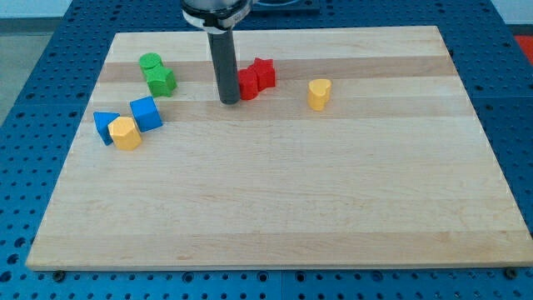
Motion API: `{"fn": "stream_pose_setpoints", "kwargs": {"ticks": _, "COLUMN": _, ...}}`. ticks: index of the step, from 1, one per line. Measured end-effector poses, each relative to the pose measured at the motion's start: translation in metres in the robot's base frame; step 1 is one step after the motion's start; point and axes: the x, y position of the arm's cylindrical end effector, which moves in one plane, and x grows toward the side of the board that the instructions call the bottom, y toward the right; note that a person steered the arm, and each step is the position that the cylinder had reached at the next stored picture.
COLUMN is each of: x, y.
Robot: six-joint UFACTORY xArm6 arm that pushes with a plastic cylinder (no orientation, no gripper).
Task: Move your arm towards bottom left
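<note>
The wooden bench [275, 200] is being occupied mostly along its upper part, with the whole lower stretch lying open, and no claw is being carried by this arm, only a dark rod whose end, my tip [230, 102], is being held down on the wood touching or just beside the red blocks [255, 78] on its right. The move towards the bottom left is being judged as barely begun. The next stroke is being required to run down and leftward, passing below the blue cube [146, 112], the green blocks [156, 74], the blue triangle [104, 125] and the yellow hexagonal block [125, 133] to the tip's left, while the yellow heart-like block [319, 94] is being left well apart on the right.
</note>
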Motion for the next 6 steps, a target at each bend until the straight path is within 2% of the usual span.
{"fn": "stream_pose_setpoints", "kwargs": {"ticks": 1, "x": 0.001, "y": -0.001}}
{"fn": "stream_pose_setpoints", "kwargs": {"ticks": 2, "x": 0.030, "y": -0.024}}
{"fn": "stream_pose_setpoints", "kwargs": {"ticks": 4, "x": 0.133, "y": -0.078}}
{"fn": "stream_pose_setpoints", "kwargs": {"ticks": 5, "x": 0.166, "y": -0.110}}
{"fn": "stream_pose_setpoints", "kwargs": {"ticks": 6, "x": 0.175, "y": -0.161}}
